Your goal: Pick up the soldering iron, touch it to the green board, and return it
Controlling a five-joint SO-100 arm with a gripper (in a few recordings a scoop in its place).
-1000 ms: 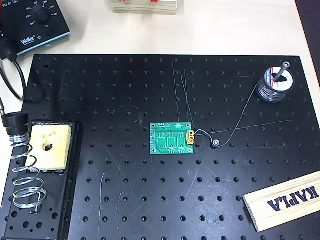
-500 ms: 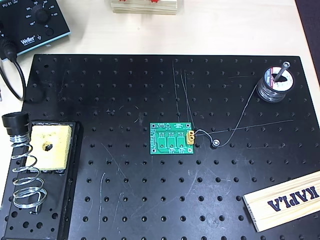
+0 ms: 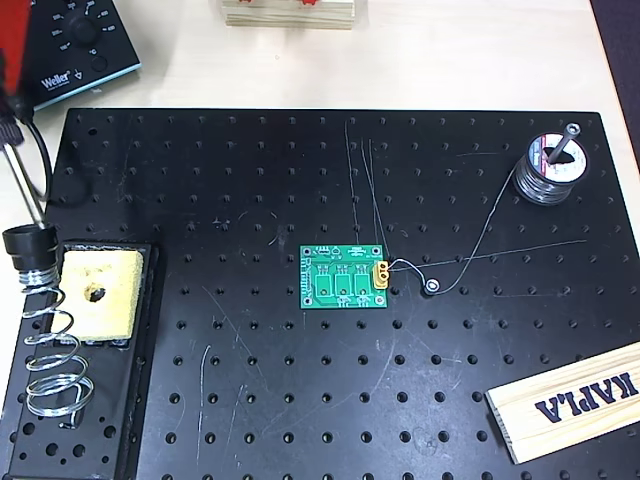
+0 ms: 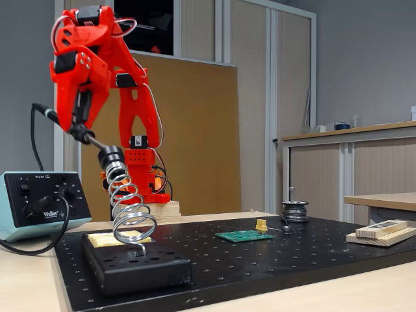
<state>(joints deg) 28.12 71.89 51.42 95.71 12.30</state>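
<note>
Near: coil-spring stand [image 4: 127,208] w/ yellow sponge [image 3: 100,292]. Wood block [image 3: 570,400], printed "KAPLA". Mid: green board [image 3: 345,277] flat on black perforated board [image 3: 250,180], apart from iron. Solder spool [image 3: 550,168]. Far: "Weller" station [image 4: 39,205]. Red gripper [image 4: 81,127], jaws clamped on soldering iron [image 4: 88,138], tip at stand collar.
</note>
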